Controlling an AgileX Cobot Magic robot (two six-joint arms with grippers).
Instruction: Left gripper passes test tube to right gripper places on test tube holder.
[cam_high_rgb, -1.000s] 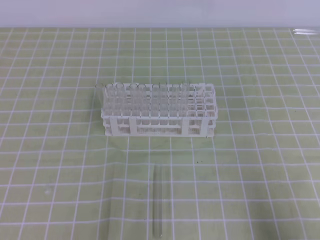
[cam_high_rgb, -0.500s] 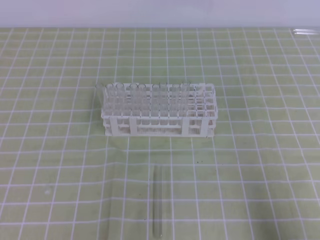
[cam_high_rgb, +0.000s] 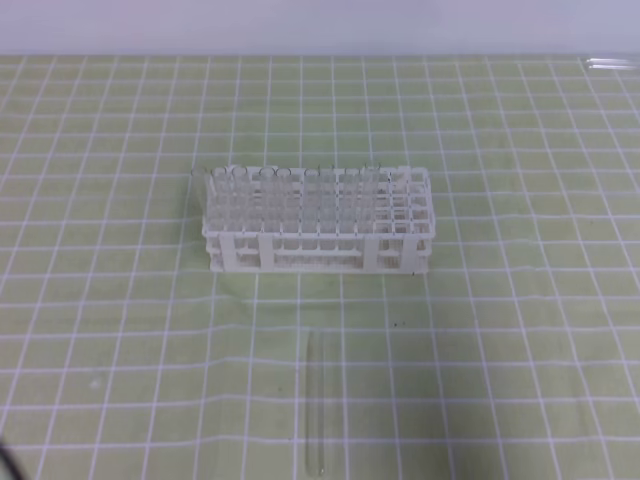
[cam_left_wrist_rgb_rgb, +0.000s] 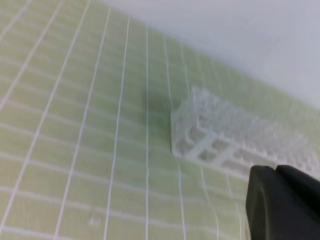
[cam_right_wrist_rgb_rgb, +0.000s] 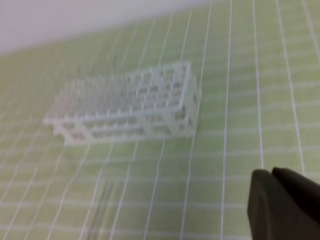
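Note:
The test tube (cam_high_rgb: 315, 400) lies flat on the green grid mat, in front of the test tube holder (cam_high_rgb: 318, 220) and pointing toward it. The holder is a white grid rack with rows of clear tubes in its left part; it also shows in the left wrist view (cam_left_wrist_rgb_rgb: 235, 140) and the right wrist view (cam_right_wrist_rgb_rgb: 130, 107). The left gripper (cam_left_wrist_rgb_rgb: 276, 169) is shut and empty, hovering off the holder's left end. The right gripper (cam_right_wrist_rgb_rgb: 271, 172) is shut and empty, off the holder's right end. Faint streaks on the mat in the right wrist view may be the test tube (cam_right_wrist_rgb_rgb: 100, 210).
The green mat (cam_high_rgb: 520, 330) with white grid lines covers the table up to a pale wall at the back. A clear glassy object (cam_high_rgb: 610, 63) lies at the far right edge. A dark sliver (cam_high_rgb: 5, 460) shows at the bottom left corner.
A dark sliver has appeared at the bottom left corner of the exterior high view. The test tube and the holder have not moved.

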